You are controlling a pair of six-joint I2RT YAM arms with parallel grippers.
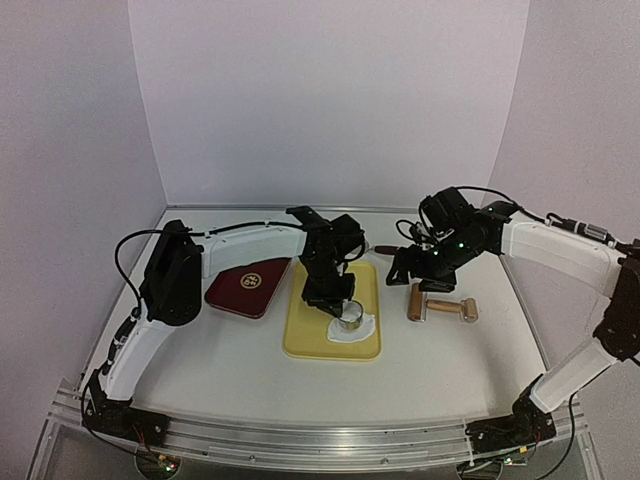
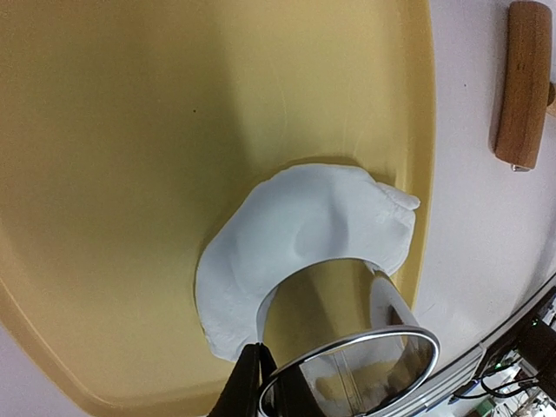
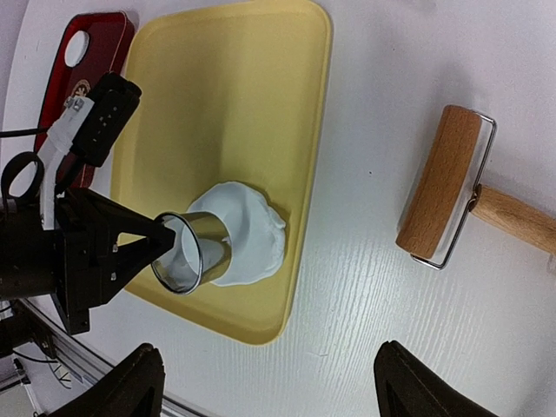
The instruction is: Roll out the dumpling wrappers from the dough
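Observation:
The dough (image 1: 364, 327) is a flattened white sheet (image 2: 304, 217) in the near right corner of the yellow tray (image 1: 310, 342). A shiny ring cutter (image 1: 352, 316) stands on it, tilted (image 2: 347, 295), with white dough showing inside it (image 3: 195, 252). My left gripper (image 2: 254, 382) is shut on the cutter's upper rim, reaching down from above (image 1: 338, 298). My right gripper (image 3: 268, 352) hangs open over the bare table right of the tray (image 1: 405, 268), holding nothing. One dumpling wrapper is in view as a separate disc, on the dark red plate.
A wooden rolling pin (image 1: 440, 306) lies on the table right of the tray (image 3: 439, 191), close under my right arm. A dark red plate (image 1: 247, 286) sits left of the tray (image 3: 104, 43). White walls enclose the back and sides.

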